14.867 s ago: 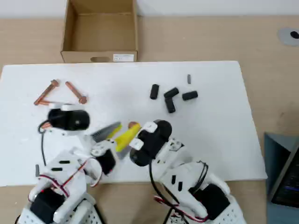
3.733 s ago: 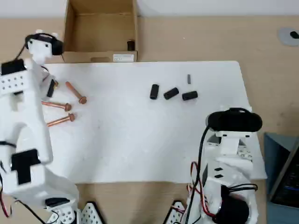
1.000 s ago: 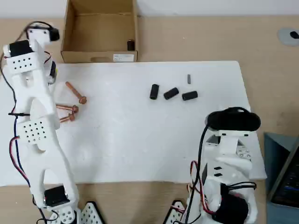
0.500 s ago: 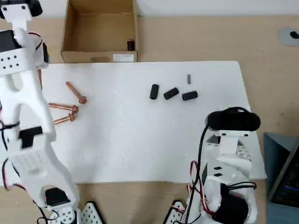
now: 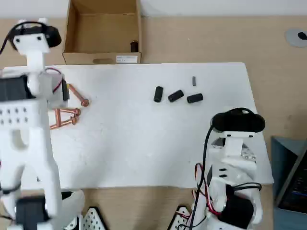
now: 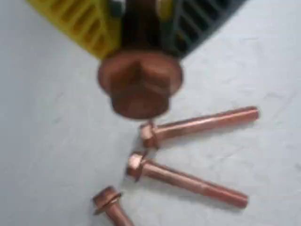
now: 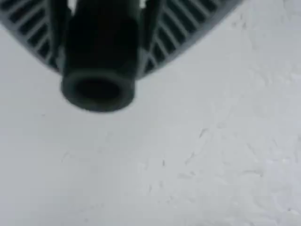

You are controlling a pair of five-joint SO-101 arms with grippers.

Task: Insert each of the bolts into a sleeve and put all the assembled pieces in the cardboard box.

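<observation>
My left gripper (image 6: 141,16) is shut on a copper bolt (image 6: 140,84), whose head points down at the white mat (image 5: 144,143). Under it three more bolts (image 6: 197,125) lie loose on the mat. In the high view the left arm (image 5: 29,110) stands tall over the mat's left edge, beside those bolts (image 5: 76,96). My right gripper (image 7: 101,28) is shut on a black sleeve (image 7: 98,70), open end down, close above the mat. The right arm (image 5: 238,122) is at the mat's front right. Three black sleeves (image 5: 175,95) lie mid-mat. The cardboard box (image 5: 76,56) holds one dark piece (image 5: 134,46).
A small grey pin (image 5: 194,81) lies on the mat behind the sleeves. The box stands just past the mat's far left edge. A dark device (image 5: 290,182) sits off the mat at the right. The wide middle of the mat is bare.
The left arm has swung and changed pose over the bolts at the mat's left edge. The right arm has stayed where it was, and the loose sleeves have not moved.
</observation>
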